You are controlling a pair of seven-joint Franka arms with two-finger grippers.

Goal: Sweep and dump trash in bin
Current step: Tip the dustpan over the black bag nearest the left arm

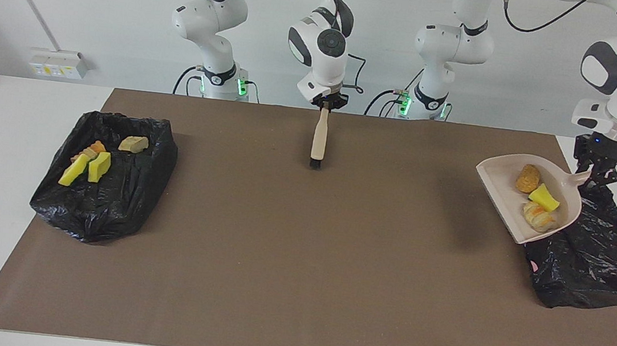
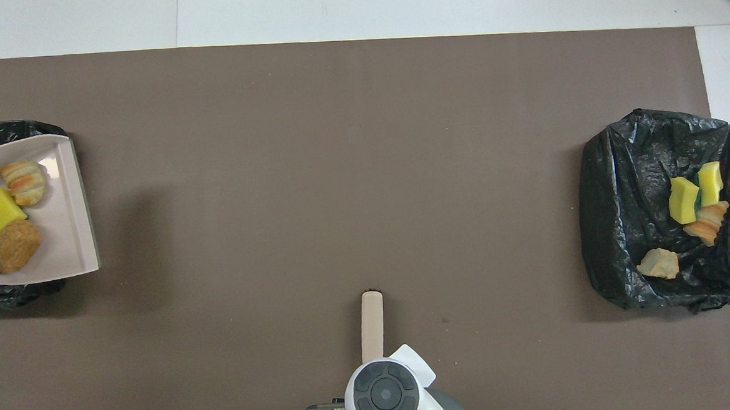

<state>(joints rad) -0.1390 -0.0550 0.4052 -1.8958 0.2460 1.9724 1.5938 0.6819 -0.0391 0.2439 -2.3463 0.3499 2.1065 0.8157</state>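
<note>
Dustpan (image 1: 514, 183), smooth beige scoop, gripped by left pincer (image 1: 600, 175) over crinkled black bag (image 1: 591, 266).

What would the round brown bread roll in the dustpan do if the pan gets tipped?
The bread roll looks rounded, so it would probably roll or slide out easily. It lies loose in the smooth dustpan, touching the yellow foam chunk, so it might nudge that along. The left pincer holds the pan above the black bag, where it would likely land softly.
</note>
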